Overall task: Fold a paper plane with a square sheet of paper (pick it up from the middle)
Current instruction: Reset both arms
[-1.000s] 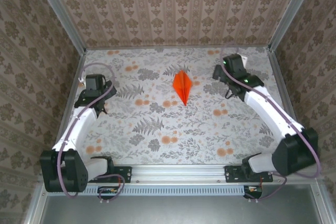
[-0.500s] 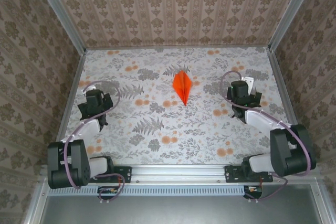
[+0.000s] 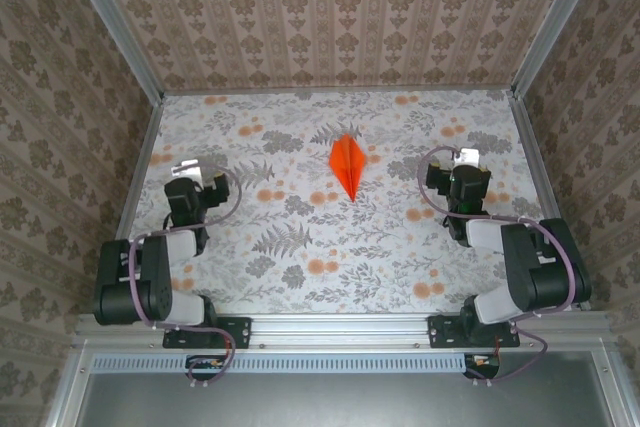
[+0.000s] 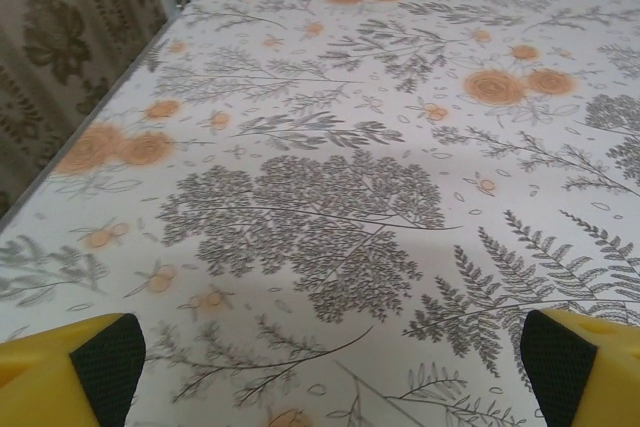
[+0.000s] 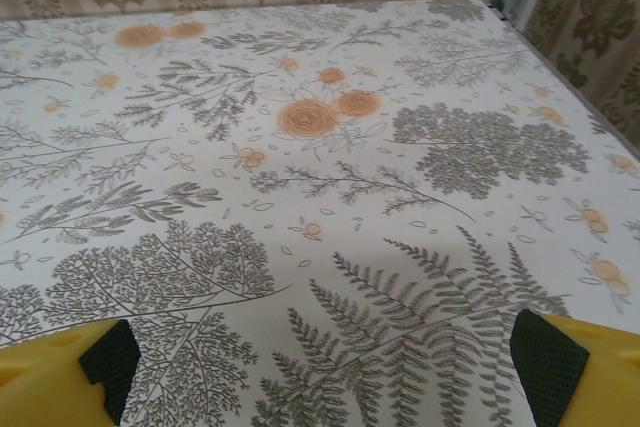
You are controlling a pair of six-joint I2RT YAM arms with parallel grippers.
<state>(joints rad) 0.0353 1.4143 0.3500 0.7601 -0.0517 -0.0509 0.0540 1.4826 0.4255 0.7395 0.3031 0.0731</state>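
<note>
The square sheet of paper lies folded as a slim bright orange paper plane with a centre crease, flat on the table a little beyond its middle, its sharp tip toward the near side. My left gripper sits far to its left over the table, open, its yellow fingers wide apart with bare tablecloth between them. Well to the plane's right, my right gripper is open too, with nothing between its fingers but fern print.
The floral tablecloth is walled by patterned panels on three sides, with metal posts at the back corners. Both arms are folded back over their bases by the near rail.
Both arms have drawn back from their stretched poses and folded over their bases, pulling the grippers toward the near side. The paper plane has not moved.
</note>
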